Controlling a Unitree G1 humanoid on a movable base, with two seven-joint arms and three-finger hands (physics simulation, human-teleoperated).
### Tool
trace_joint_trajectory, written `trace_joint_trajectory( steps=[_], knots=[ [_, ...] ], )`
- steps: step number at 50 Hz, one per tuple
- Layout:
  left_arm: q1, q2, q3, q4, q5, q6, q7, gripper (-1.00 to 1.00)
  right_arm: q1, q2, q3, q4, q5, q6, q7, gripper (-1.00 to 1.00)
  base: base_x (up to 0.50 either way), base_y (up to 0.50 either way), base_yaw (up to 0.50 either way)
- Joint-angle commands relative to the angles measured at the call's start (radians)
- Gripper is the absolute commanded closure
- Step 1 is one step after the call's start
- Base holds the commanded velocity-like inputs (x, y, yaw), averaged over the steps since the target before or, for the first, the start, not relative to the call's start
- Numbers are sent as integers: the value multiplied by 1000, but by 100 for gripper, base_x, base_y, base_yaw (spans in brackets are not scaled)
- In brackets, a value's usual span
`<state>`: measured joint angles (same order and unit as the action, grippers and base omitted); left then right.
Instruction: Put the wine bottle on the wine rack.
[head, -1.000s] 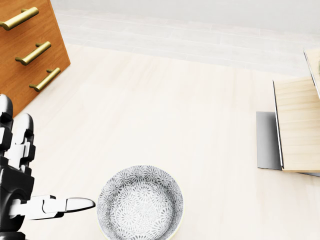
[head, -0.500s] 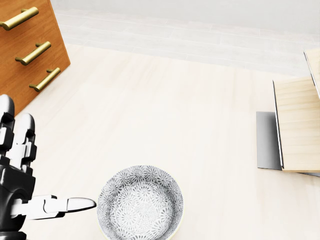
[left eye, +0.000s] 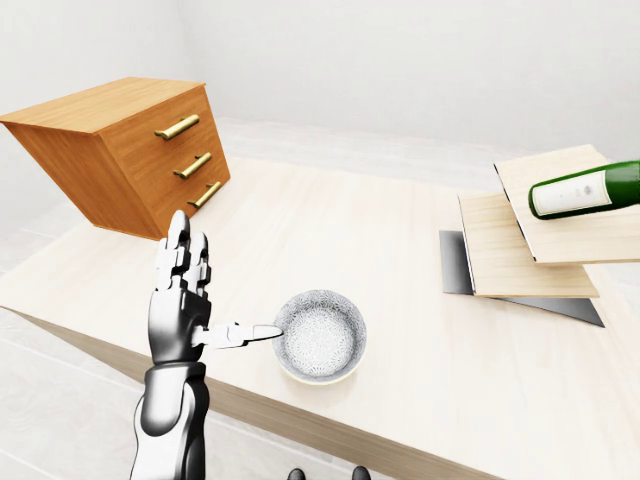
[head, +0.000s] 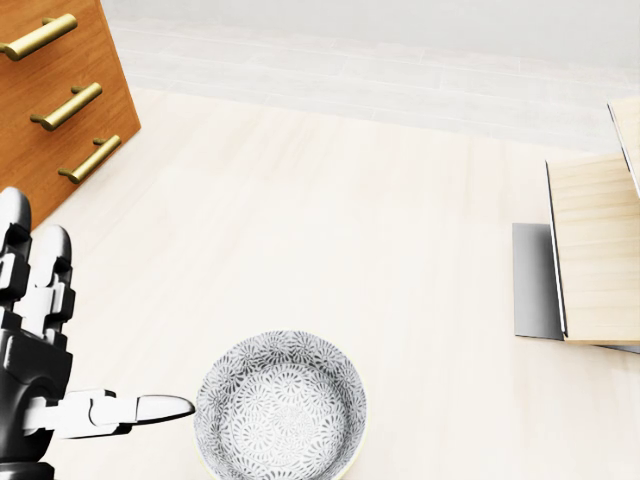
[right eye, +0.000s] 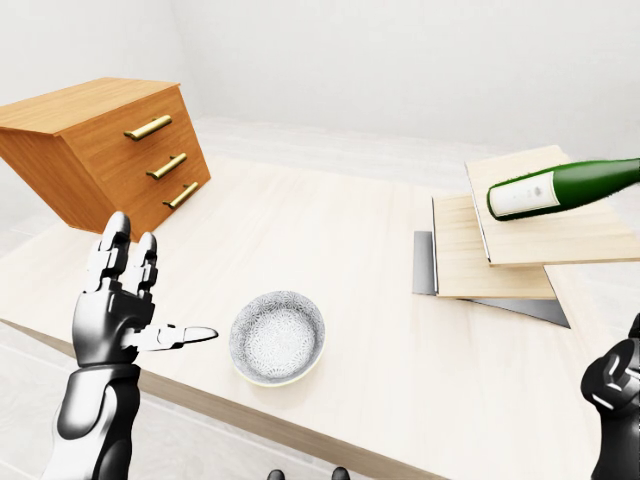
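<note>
Glossy glass wine bottle (right eye: 560, 187), pale wood table (left eye: 380, 260)

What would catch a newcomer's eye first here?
The green wine bottle lying on its side on the stepped wooden wine rack, right-eye view's right. Next, the open left hand, raised beside the patterned bowl near the table's bottom edge. A wooden drawer chest sits top left.

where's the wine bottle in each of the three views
Left-eye view: wine bottle at the right edge, upper half, lying on the top wooden board.
Right-eye view: upper right, lying on the same top board, label end toward the picture's left.
Head view: not in it; only the boards' left ends show at the right edge.
Shared landmark: the patterned bowl, bottom centre in each view, beside the open left hand.
</note>
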<state>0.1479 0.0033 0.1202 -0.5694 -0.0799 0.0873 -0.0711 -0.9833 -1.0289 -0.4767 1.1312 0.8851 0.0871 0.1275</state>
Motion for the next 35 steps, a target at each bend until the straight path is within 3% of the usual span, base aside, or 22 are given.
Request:
trace_joint_trajectory(
  steps=[1, 13, 35],
  knots=[
    [-2, 0, -1, 3, 0, 0, 0, -100, 11, 123, 69, 72, 14, 0, -8, 100, 0, 0, 0],
    [3, 0, 2, -10, -1, 0, -1, -100, 5, 186, 65, 126, 20, 0, -30, 100, 0, 0, 0],
    [7, -1, 1, -3, 1, 0, -2, -100, 53, 194, 44, 147, 72, 0, -103, 100, 0, 0, 0]
  ],
)
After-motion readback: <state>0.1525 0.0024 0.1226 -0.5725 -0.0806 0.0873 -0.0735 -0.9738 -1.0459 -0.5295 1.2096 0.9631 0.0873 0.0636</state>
